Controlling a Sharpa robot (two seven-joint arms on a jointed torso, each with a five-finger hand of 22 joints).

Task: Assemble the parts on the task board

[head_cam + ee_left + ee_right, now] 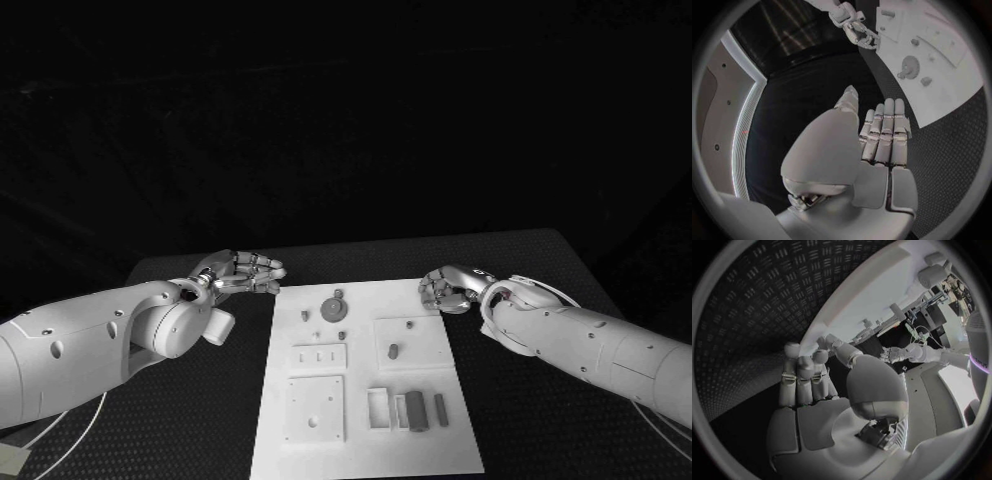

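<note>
Black tabletop (534, 260) under you, dark all around, and the white board (361, 440) lies in the middle with its long axis running from you toward the far edge. Your left hand (238, 275) sits just off the board's far left corner, over bare tabletop; its fingers (886, 130) lie straight and side by side, thumb out to one side, nothing held and nothing touched that you can see. Your right hand (454, 290) is at the board's far right corner, fingers (804, 377) loosely curled, close together and empty; whether they brush the board edge, you cannot tell.

On the board, a round part (335, 308) with a small stub pointing to the far edge lies near the far end, a little peg (307, 315) just beside it. Two grey bars (415, 410) lie near the close right corner, long axes parallel to the board's length, next to an open rectangular frame (379, 408). Square plates (317, 408) take up the board's left side and right side. Both hands are clear of the parts, and nothing lies between the hands and the board.
</note>
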